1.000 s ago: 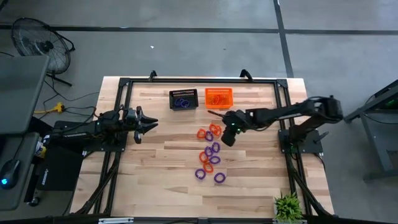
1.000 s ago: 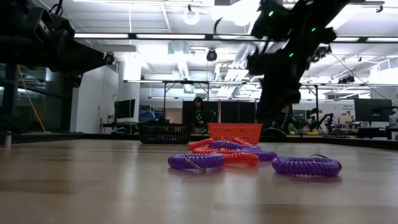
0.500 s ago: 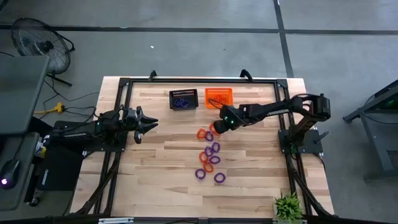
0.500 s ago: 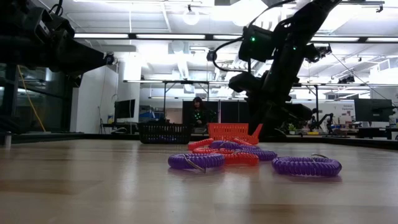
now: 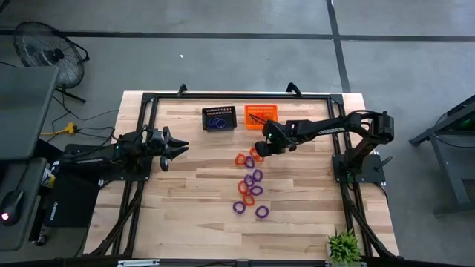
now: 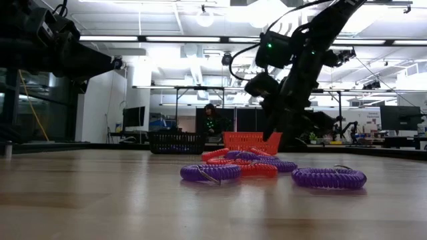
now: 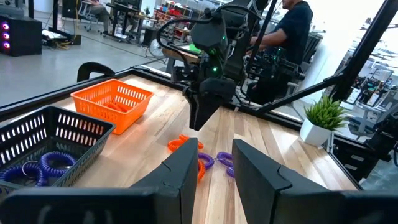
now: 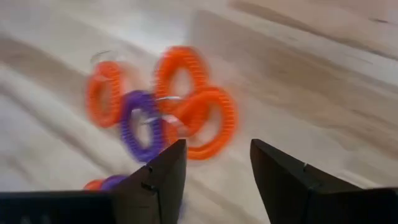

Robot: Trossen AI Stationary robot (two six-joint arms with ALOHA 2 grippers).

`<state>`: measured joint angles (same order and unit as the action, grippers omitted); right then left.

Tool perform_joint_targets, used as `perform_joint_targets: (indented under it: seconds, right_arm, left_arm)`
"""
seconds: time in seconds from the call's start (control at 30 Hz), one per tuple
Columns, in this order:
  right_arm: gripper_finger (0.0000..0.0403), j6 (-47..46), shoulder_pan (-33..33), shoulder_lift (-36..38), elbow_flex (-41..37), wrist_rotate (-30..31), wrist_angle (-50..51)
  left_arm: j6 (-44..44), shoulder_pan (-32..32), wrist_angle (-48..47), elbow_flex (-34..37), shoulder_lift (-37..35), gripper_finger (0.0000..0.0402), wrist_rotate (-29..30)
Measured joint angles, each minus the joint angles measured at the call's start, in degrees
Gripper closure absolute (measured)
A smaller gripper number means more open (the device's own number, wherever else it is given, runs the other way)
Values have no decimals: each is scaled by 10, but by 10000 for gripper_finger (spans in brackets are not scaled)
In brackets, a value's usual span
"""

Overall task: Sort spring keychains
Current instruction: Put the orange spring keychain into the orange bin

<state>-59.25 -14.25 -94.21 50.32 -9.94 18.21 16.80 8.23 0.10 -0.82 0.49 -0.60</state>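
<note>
Several small coiled keychains, purple and orange, lie flat in a loose cluster [image 5: 250, 182] at the table's middle. In the right wrist view, orange rings [image 8: 208, 121] and a purple ring [image 8: 140, 124] show just below the fingers. My right gripper [image 5: 257, 150] [image 8: 214, 168] hangs open above the cluster's far end, touching nothing. In the low view it [image 6: 269, 133] stands in front of the orange basket. My left gripper [image 5: 180, 147] [image 7: 216, 165] waits open at the table's left side, level and pointing right.
A black mesh basket [image 5: 219, 118] holding purple keychains [image 7: 37, 168] and an orange mesh basket [image 5: 261, 115] [image 7: 112, 102] stand side by side near the far edge. A dark frame [image 5: 148, 100] runs along the table's sides. A person works in the room beyond [image 7: 292, 25].
My right gripper has turned and come down a little, staying above the cluster's far end. The keychains have not moved. My left arm has kept still.
</note>
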Motion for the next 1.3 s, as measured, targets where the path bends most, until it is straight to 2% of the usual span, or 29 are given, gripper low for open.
perform_joint_targets:
  seconds: [0.13,0.33,0.4,0.67,0.97,1.3]
  right_arm:
    - [219,17,6,0,37,6,25]
    - [218,35,3,0,102,57,186]
    - [217,38,1,-1,110,59,209]
    - [217,32,0,-54,113,13,215]
    - [217,53,0,-99,152,19,211]
    - [224,58,0,-136,158,26,200]
  left_arm:
    - [0,0,0,0,0,302,0]
    - [0,0,0,0,0,302,0]
    - [0,0,0,0,0,302,0]
    - [0,0,0,0,0,302,0]
    - [0,0,0,0,0,302,0]
    - [0,0,0,0,0,302,0]
